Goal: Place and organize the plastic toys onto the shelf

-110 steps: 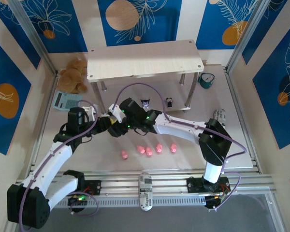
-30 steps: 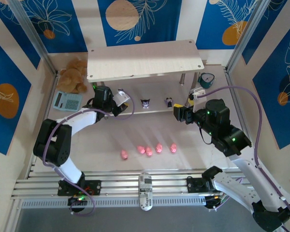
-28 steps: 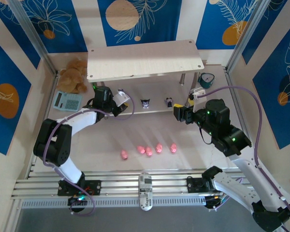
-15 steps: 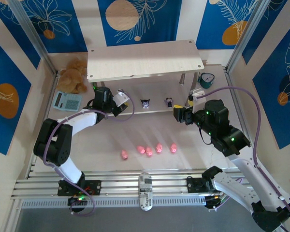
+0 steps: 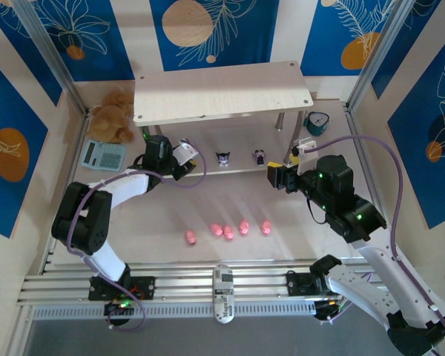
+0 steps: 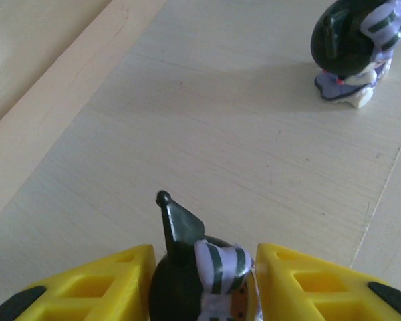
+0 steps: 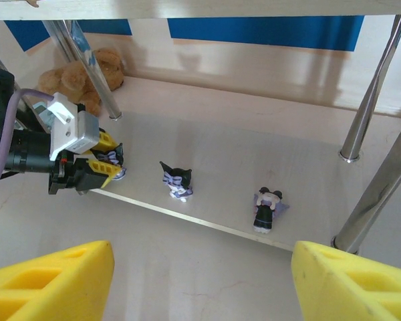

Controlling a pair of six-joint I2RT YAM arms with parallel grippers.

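Observation:
The shelf's upper board stands at the back, and its lower board carries three dark figurines. One stands at the left end between the yellow fingers of my left gripper. The jaws are slightly parted beside it, so the gripper is open. Two more stand further right; the nearer one also shows in the left wrist view. Several pink pigs lie in a row on the table. My right gripper hovers open and empty before the shelf's right end.
A brown plush bear and a calculator sit left of the shelf. A teal clock is at its right. Silver shelf legs stand close to my right gripper. A small device lies on the front rail.
My left jaws have widened a little round the dark figurine on the lower board. My right arm has risen and moved to the right. Earlier both grippers were together over the middle of the table.

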